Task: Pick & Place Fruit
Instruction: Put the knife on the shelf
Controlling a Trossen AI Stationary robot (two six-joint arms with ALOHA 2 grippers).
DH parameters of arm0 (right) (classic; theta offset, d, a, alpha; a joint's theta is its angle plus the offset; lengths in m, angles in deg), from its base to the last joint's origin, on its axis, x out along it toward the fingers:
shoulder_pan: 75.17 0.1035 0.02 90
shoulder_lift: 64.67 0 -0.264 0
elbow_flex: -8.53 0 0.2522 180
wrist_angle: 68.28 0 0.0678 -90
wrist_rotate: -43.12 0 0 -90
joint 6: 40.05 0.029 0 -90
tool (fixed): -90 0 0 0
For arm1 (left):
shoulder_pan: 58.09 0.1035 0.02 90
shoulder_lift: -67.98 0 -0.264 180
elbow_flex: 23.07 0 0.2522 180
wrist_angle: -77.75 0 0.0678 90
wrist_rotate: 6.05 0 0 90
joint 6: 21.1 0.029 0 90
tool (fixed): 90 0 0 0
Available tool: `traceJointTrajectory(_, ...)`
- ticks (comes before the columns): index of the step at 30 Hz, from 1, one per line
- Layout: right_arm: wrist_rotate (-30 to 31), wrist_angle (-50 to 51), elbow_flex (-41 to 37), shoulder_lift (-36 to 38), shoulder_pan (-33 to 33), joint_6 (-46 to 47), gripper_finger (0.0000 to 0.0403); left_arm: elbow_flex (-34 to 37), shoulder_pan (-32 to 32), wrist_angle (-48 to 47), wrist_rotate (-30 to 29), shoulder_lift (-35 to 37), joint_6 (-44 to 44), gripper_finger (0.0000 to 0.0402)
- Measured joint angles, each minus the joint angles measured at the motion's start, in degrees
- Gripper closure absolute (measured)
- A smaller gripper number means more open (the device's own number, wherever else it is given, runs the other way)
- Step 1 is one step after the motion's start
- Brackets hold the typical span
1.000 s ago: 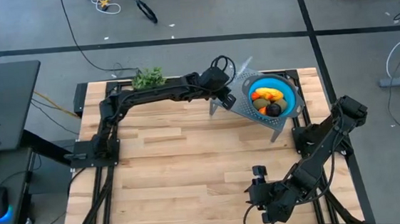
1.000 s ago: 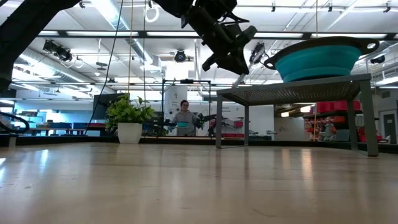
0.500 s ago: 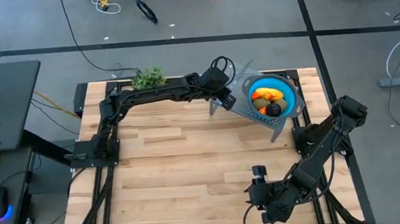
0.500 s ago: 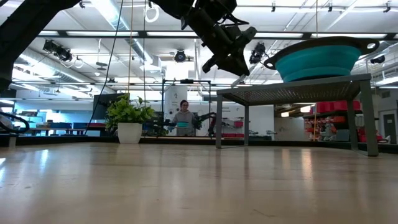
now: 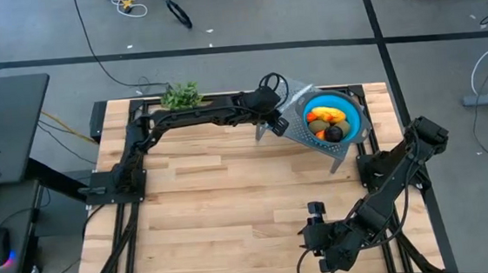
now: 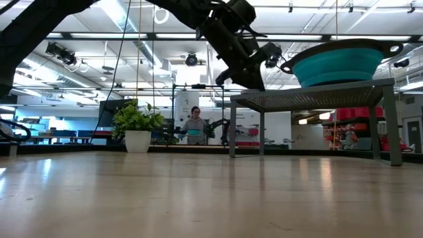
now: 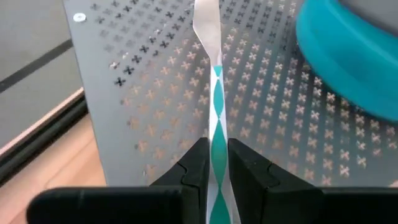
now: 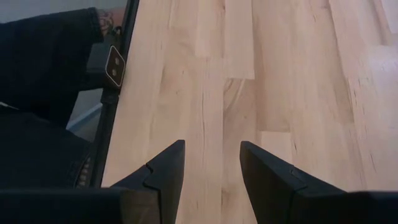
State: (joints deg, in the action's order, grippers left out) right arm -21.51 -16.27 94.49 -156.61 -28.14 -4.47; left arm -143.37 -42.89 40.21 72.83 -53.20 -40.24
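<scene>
Left gripper point(image 7: 217, 171), reaching out over the far side of the wooden bench point(image 5: 232, 207), is clamped on a slim knife point(image 7: 214, 106) with a silver blade and a blue-and-white patterned handle. Its two dark fingers point(image 7: 198, 165) press against the handle from either side. The knife lies along the top of a grey perforated metal stand point(image 5: 300, 128), and the left gripper sits at the edge of the stand that is farthest from the blue bowl point(image 5: 347, 111).

That blue bowl rests on the stand, near the far right corner of the bench. All the fruit point(image 5: 324, 123) is inside the bowl: a yellow piece, olive-green ovals, a dark purple ball and small orange-red pieces, heaped together. In the low view the bowl point(image 6: 340, 63) sits raised on the stand's legs, with the left arm coming down beside it.

Right gripper point(image 8: 211, 168) rests well apart from the bowl, well above the near edge of the bench, with its fingers apart and nothing between them; bare wood shows beyond it.

A leafy green sprig point(image 5: 181, 95) stands at the far edge of the bench, on the opposite side of the left arm from the bowl. Beyond the bench, a person point(image 6: 194, 125) sits in the room behind.
</scene>
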Motion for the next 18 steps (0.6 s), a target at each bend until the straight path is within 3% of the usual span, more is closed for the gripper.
traceJointTrajectory(18,0.0,-0.4,0.0,0.0,0.0,0.0,0.0238,-0.2,0.0,-0.2,1.7,-0.7,-1.1,0.0344)
